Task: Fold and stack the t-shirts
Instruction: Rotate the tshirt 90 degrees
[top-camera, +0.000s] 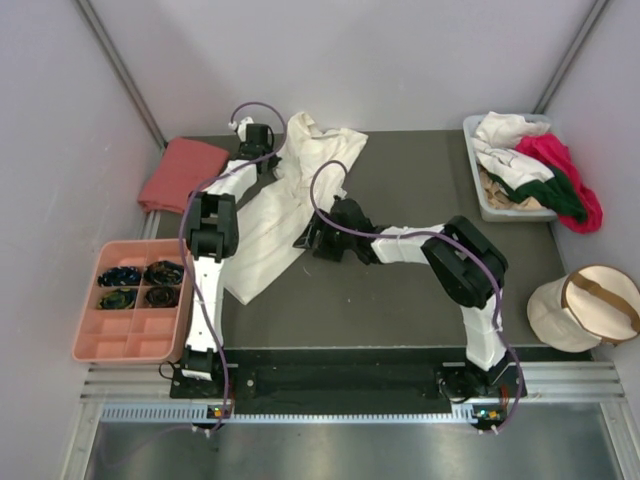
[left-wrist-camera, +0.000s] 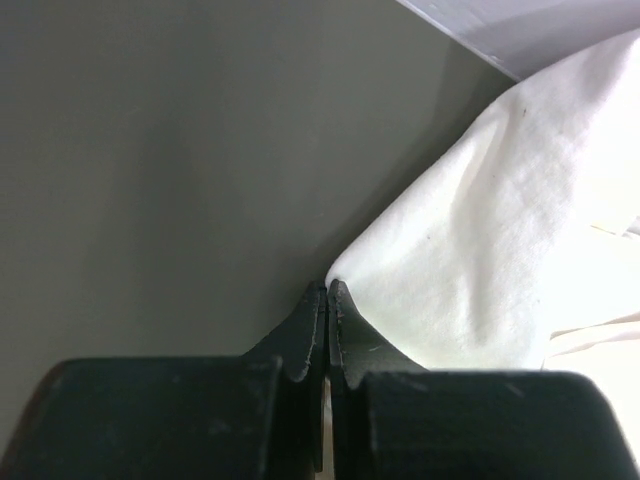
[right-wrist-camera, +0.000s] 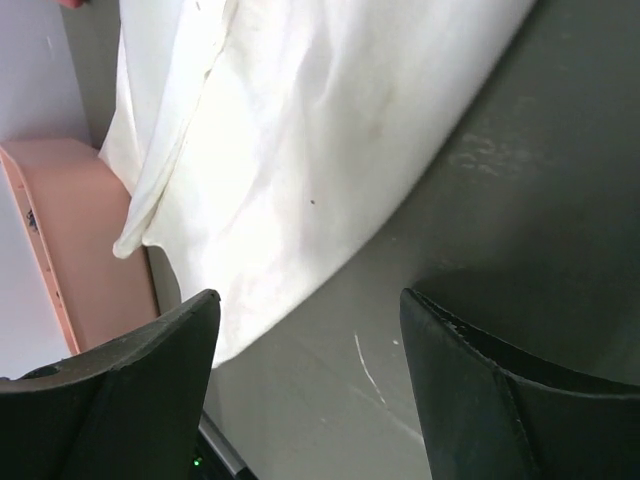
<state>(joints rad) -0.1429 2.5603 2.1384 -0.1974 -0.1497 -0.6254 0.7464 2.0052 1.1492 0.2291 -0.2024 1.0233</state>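
Note:
A large cream-white t-shirt (top-camera: 285, 210) lies crumpled and stretched diagonally on the dark table, from the back middle toward the front left. My left gripper (top-camera: 270, 150) is at its back left corner, with the jaws shut on the cloth edge (left-wrist-camera: 500, 250); the fingertips (left-wrist-camera: 327, 285) meet right at the fabric. My right gripper (top-camera: 305, 238) is open and empty, low over the bare table just beside the shirt's right edge (right-wrist-camera: 300, 150), fingers (right-wrist-camera: 310, 295) spread wide. A folded salmon-pink shirt (top-camera: 180, 172) lies at the back left.
A clear bin (top-camera: 480, 195) at the back right holds white, magenta and dark green shirts, some hanging over its rim. A round beige pouch (top-camera: 585, 305) sits at the right. A pink compartment tray (top-camera: 135, 335) stands at the front left and also shows in the right wrist view (right-wrist-camera: 50, 240).

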